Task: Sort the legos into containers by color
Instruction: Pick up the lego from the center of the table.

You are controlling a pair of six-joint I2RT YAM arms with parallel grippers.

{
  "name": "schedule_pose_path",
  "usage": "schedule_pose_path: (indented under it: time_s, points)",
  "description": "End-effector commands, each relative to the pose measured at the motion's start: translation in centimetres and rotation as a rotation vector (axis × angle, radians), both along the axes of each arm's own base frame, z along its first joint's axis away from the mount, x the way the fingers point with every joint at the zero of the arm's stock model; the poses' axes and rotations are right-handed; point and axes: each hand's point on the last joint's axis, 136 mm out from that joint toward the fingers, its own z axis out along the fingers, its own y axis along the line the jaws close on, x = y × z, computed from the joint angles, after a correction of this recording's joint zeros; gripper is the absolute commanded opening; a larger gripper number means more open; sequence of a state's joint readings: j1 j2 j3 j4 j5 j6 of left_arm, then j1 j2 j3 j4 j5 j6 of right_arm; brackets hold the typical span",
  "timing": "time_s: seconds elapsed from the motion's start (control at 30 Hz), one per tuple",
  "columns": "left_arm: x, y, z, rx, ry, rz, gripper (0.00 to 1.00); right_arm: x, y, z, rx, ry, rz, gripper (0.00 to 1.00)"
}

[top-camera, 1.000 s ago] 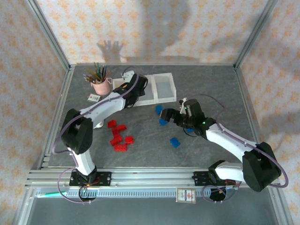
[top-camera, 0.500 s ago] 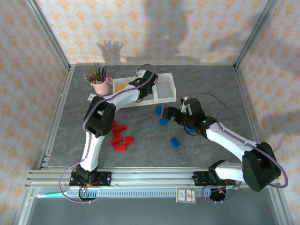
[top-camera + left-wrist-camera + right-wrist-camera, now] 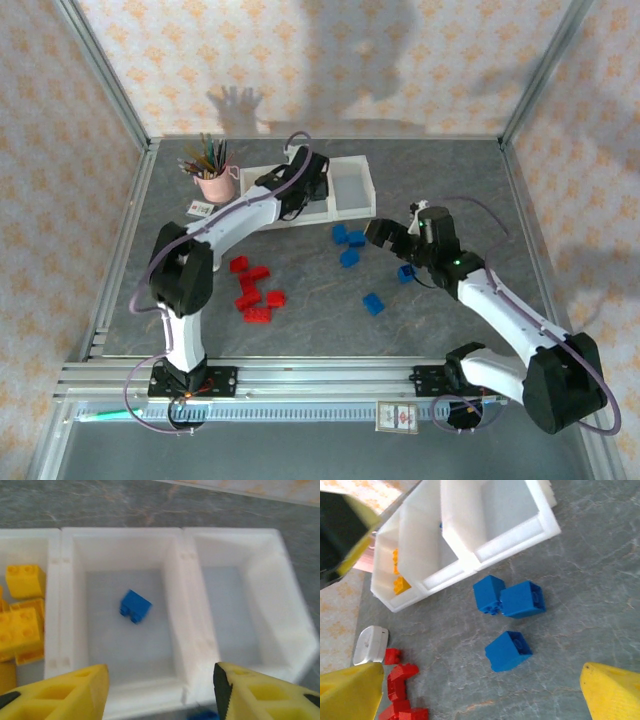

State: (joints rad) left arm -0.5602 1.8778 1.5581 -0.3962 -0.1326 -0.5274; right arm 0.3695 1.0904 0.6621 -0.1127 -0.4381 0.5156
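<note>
The left end effector (image 3: 160, 692) hangs over the near edge of the tray (image 3: 120, 532), which sits at the far side of the bench (image 3: 450, 180). Its yellow fingers stand partly apart with nothing between them. A single blue brick (image 3: 135, 606) lies on the floor of the middle compartment. Yellow bricks (image 3: 22, 615) are heaped in the left compartment, and the right compartment is bare.

The right end effector (image 3: 480, 695) is spread wide and holds nothing. It hangs above three blue bricks on the bench just near of the tray: a touching pair (image 3: 507, 597) and a third (image 3: 508, 651) a little nearer. Two more blue bricks (image 3: 373, 303) lie further toward the near right. A cluster of red bricks (image 3: 255, 290) lies on the left. A pink cup (image 3: 212, 183) of pencils stands just left of the tray.
</note>
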Motion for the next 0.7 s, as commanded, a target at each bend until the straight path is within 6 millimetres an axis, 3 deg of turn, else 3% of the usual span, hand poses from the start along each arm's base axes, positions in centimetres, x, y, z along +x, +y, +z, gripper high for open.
schedule_pose_path:
  time_s: [0.0, 0.17, 0.33, 0.5, 0.67]
  points:
    - [-3.3, -2.9, 0.3, -0.096, 0.024, -0.04, 0.62, -0.8, -1.0, -1.0, -0.03, 0.02, -0.006, 1.0]
    - [-7.4, -5.5, -1.3, -0.194, 0.053, -0.036, 0.71, -1.3, -2.0, -1.8, -0.041, 0.028, -0.028, 1.0]
    - [-10.5, -8.0, -4.4, -0.25, 0.117, -0.045, 0.76, -1.7, -2.9, -3.0, -0.046, 0.053, -0.05, 1.0]
    - [-12.1, -9.1, -7.1, -0.269, 0.158, -0.009, 0.8, -1.8, -3.8, -3.9, -0.065, 0.071, -0.065, 1.0]
    - [-11.9, -10.5, -9.1, -0.255, 0.18, -0.005, 0.84, -1.5, -5.1, -4.7, -0.036, 0.1, -0.088, 1.0]
